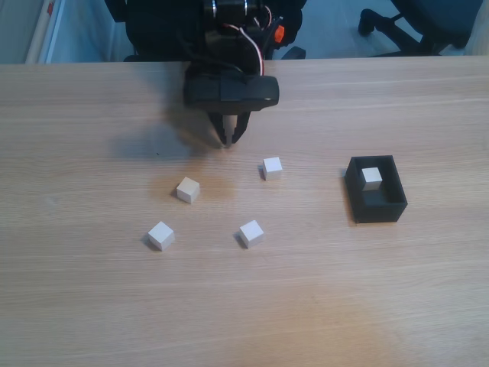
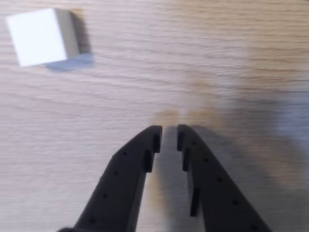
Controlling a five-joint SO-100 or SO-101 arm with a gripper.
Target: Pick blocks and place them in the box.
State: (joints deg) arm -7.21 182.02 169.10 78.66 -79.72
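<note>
Several pale cubes lie loose on the wooden table in the fixed view: one block (image 1: 272,167) right of centre, another block (image 1: 188,189) left of it, and two nearer the front, a block (image 1: 160,235) and a block (image 1: 251,233). The black box (image 1: 378,210) sits at the right with one block (image 1: 371,178) inside. My gripper (image 1: 229,140) hangs tips-down behind the loose cubes, touching none. In the wrist view the gripper (image 2: 169,133) has its black fingers nearly together over bare wood with nothing between them, and a white block (image 2: 41,36) lies at the upper left.
The table's far edge runs behind the arm's base (image 1: 229,30). Beyond it a black office chair base (image 1: 397,27) stands on the floor. Bare wood stretches across the front and left of the table.
</note>
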